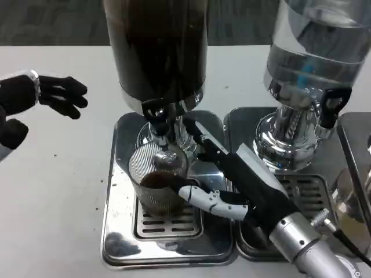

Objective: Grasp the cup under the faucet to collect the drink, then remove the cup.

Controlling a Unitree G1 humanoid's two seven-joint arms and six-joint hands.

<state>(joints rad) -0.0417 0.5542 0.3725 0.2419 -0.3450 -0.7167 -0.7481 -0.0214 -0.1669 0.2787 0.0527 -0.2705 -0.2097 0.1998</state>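
At the far left, the left hand (35,95) hovers over the white table (64,191), well apart from the machines, with its black fingers spread and nothing in them. Next comes the dark drink dispenser (156,46), standing on a shiny metal drip tray (119,231). Its black faucet (155,116) hangs just above the cup (155,182), a clear ribbed cup that stands upright on the tray's grate and holds some brown drink. The right hand (232,182) reaches in from the lower right and lies just beside the cup on its right. A white finger touches the cup's right wall about level with the drink, while the black fingers stretch along behind it toward the dispenser's base; whether they press on the far side cannot be told, so the grip is unclear. Further right stands a clear water dispenser (313,52) on its own tray (301,185).
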